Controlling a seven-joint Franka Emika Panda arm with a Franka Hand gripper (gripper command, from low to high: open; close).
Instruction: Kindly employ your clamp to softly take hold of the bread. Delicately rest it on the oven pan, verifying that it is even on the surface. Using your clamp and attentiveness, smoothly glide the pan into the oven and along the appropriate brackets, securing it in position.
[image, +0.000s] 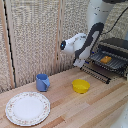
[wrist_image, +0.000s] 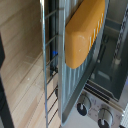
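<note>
We see the bread, a small orange-brown block, lying on the oven pan at the right edge of the exterior view, a little above mid-height; in the wrist view it fills the upper centre of the frame as a long orange slab resting flat across the pan's thin bars. The pan sits at the mouth of the oven, above the dropped-down door. The claw is just to the exterior view's left of the pan's front edge, near the bread but not touching it. The claw is wide open and does not grip the pan's edge; the wrist view shows only a hint of a blue fingertip behind the bars. Two oven knobs show at the lower right of the wrist view. On the wooden counter, well apart from the oven, sit a yellow bowl at centre, a blue mug to its left, and a patterned white plate at lower left.
</note>
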